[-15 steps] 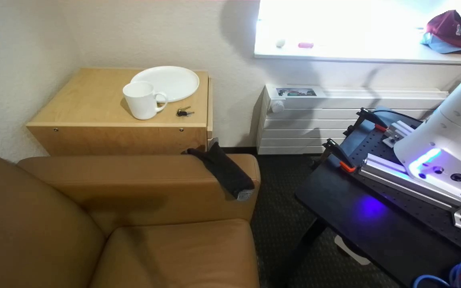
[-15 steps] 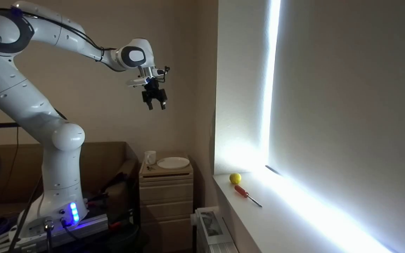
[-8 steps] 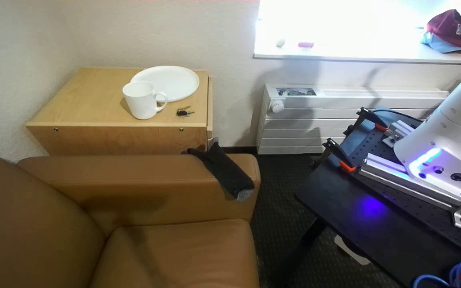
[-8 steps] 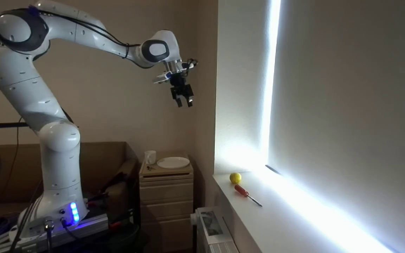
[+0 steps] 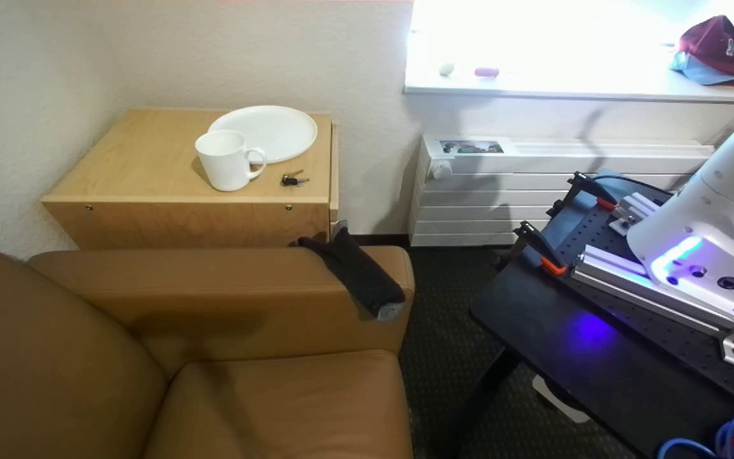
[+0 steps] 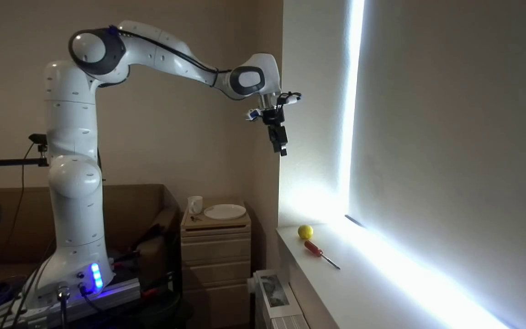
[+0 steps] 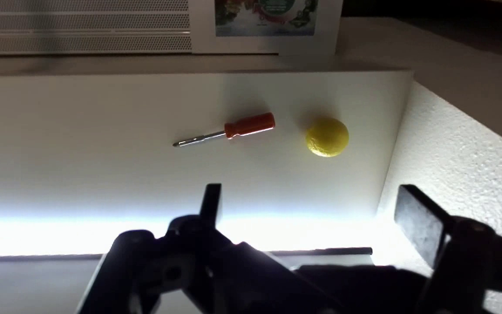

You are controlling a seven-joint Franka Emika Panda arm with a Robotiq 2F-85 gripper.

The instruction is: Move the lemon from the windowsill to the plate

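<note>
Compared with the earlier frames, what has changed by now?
The arm has swung rightward in an exterior view, bringing the gripper nearer the windowsill and slightly lower in that picture; the gripper has also turned. Nothing was grasped or released; the jaws remain apart. Unmoved: lemon and screwdriver on the windowsill; plate, cup and keys on the cabinet.

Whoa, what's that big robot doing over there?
The robot arm looks ready to fetch the lemon for the plate. It hasn't grabbed it yet: its end effector hangs open, higher than the windowsill, where the lemon sits beside a red-handled screwdriver. The plate is on the wooden cabinet, next to a white mug.
</note>
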